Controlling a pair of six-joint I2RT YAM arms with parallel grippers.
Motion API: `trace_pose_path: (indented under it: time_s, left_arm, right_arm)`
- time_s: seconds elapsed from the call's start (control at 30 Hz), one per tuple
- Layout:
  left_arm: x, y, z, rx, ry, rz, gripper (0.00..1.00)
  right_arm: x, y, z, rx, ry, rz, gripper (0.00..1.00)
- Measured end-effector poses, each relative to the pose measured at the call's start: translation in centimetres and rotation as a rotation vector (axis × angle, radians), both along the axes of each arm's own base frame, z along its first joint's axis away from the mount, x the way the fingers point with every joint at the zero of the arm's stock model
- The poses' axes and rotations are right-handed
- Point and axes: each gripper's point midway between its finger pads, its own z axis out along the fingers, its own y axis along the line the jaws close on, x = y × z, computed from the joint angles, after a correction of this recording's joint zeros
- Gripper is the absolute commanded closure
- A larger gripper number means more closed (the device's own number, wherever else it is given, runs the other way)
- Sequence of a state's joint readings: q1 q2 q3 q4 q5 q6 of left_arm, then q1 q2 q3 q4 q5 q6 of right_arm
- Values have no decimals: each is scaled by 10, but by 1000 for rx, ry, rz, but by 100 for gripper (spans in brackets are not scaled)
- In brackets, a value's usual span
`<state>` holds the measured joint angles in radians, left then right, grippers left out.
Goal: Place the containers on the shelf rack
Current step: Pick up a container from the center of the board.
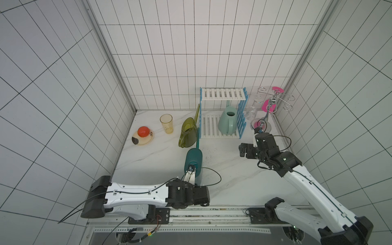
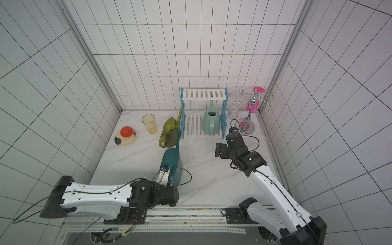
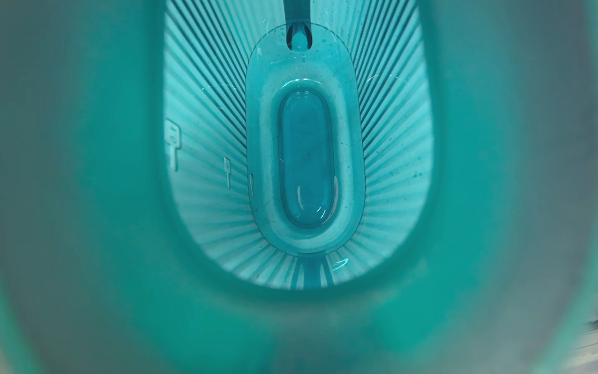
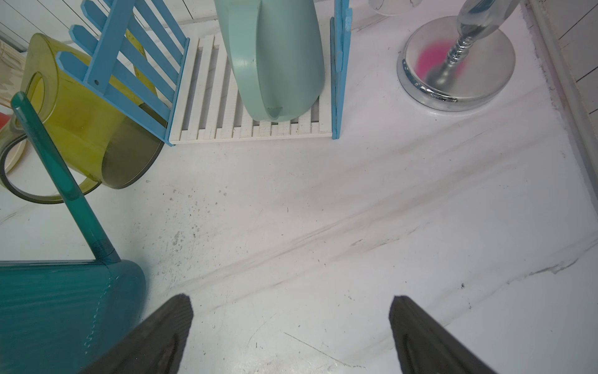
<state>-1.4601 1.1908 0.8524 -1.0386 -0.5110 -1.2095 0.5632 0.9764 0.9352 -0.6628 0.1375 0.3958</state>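
Observation:
A pale mint watering can (image 1: 228, 123) (image 4: 278, 64) stands on the lower tier of the shelf rack (image 1: 222, 94) (image 4: 207, 97). An olive-yellow can (image 1: 188, 133) (image 4: 90, 129) sits on the table against the rack's left blue frame. The dark teal can (image 1: 194, 157) (image 4: 58, 307) is in front of it, its spout reaching toward the olive one. My left gripper (image 1: 194, 177) is shut on the teal can at its near end. The left wrist view looks down into the can's ribbed inside (image 3: 307, 155), and the jaws are hidden there. My right gripper (image 1: 244, 150) (image 4: 291, 311) hangs open over bare table.
A translucent yellow tumbler (image 1: 167, 123) and a cream bowl with a red ball (image 1: 143, 135) stand at the back left. A chrome cup stand (image 1: 269, 110) (image 4: 456, 64) with pink pieces fills the back right corner. Tiled walls close three sides.

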Motion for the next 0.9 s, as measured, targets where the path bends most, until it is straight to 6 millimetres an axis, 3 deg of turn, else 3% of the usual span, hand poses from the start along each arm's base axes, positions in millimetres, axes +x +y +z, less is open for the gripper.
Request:
trace_pose_path:
  time_s: [0.33,0.9]
  left_arm:
    - [0,-4,1,27,-1,-52,100]
    - [0,-38,17,38,-25,-242,100]
  right_arm:
    - [-13,4,6,4,-14,91,1]
    - [-19,1,2,-12,-10,109,1]
